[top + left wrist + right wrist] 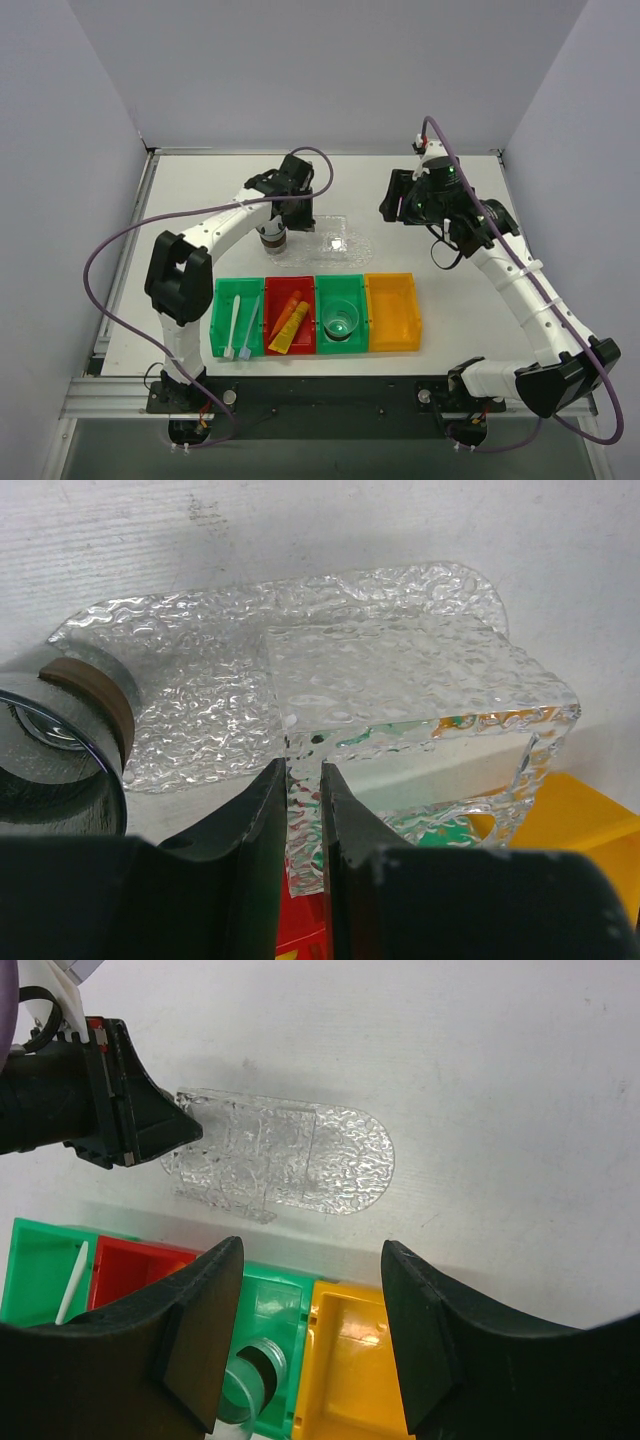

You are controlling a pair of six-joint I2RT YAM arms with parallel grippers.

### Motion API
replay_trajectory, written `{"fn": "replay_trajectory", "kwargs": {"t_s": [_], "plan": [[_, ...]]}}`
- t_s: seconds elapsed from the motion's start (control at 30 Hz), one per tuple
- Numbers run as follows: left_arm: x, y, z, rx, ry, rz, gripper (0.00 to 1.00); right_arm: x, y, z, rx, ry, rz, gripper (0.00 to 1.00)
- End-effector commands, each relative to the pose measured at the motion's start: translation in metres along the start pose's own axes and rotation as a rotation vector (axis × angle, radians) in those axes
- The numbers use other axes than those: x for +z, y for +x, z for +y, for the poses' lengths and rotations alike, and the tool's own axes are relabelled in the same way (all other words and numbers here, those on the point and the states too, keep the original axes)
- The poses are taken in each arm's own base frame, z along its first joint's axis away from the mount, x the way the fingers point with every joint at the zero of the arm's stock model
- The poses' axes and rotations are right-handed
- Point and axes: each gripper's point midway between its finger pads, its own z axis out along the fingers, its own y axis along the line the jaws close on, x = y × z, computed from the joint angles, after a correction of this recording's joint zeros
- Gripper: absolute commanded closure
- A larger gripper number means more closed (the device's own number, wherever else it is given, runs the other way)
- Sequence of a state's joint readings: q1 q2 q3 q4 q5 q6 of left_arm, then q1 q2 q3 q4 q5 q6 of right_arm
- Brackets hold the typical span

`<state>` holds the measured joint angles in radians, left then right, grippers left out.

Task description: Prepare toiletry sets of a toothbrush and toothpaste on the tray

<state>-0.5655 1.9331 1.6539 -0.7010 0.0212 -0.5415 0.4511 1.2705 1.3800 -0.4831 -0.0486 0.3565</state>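
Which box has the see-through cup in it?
The green box beside the orange box, third from the left. The clear cup sits in it; the other green box holds toothbrushes.

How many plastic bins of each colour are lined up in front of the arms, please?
Green plastic bins: 2
Red plastic bin: 1
Orange plastic bin: 1
Total: 4
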Motion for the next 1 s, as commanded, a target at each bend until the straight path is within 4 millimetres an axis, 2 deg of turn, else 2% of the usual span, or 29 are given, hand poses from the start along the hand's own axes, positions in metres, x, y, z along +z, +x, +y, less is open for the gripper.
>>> {"fn": "replay_trajectory", "kwargs": {"t_s": [0.0, 0.4, 0.97], "plan": [[-0.007, -0.024, -0.001, 0.013, -0.017, -0.060, 1.00, -0.004, -0.019, 0.004, -0.017, -0.012, -0.044, 0.47], [0.003, -0.025, 0.012, 0.025, -0.097, -0.047, 1.00, 0.000, -0.020, 0.003, -0.028, -0.010, -0.038, 0.47], [0.014, -0.016, 0.025, 0.055, -0.161, -0.008, 1.00, 0.003, -0.017, 0.004, -0.032, -0.016, -0.021, 0.43]]}}
